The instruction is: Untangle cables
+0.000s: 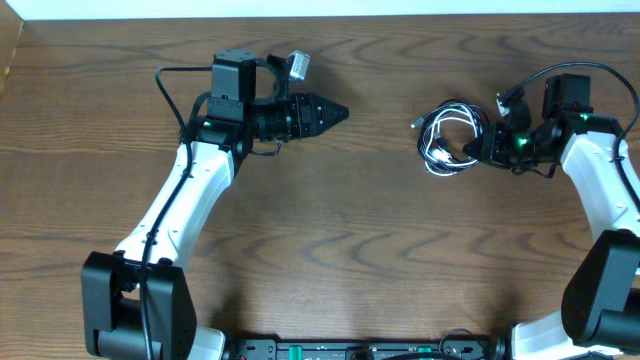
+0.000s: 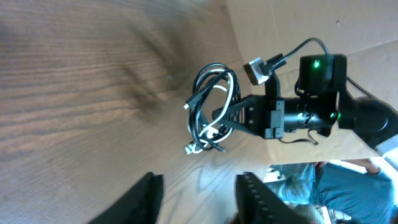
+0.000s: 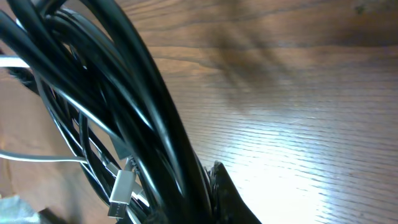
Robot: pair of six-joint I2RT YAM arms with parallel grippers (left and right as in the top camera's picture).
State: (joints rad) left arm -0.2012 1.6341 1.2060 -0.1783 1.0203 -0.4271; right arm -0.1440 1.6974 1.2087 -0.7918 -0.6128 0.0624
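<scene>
The black and white cables (image 1: 448, 137) hang tangled in one loose bundle above the wooden table, right of centre. My right gripper (image 1: 479, 149) is at the bundle's right side and shut on its strands. In the right wrist view the black cords (image 3: 124, 93) fill the frame against one finger (image 3: 227, 193), with a silver plug (image 3: 122, 190) hanging below. In the left wrist view the bundle (image 2: 211, 106) sits ahead, with the right gripper (image 2: 239, 118) clamped on it. My left gripper (image 1: 335, 113) (image 2: 199, 190) is open and empty, well left of the bundle, pointing at it.
The table's far edge (image 1: 400, 14) runs along the top of the overhead view. A tan board (image 2: 273, 25) lies beyond the right arm in the left wrist view. Bare wood (image 1: 380, 200) lies between the two arms.
</scene>
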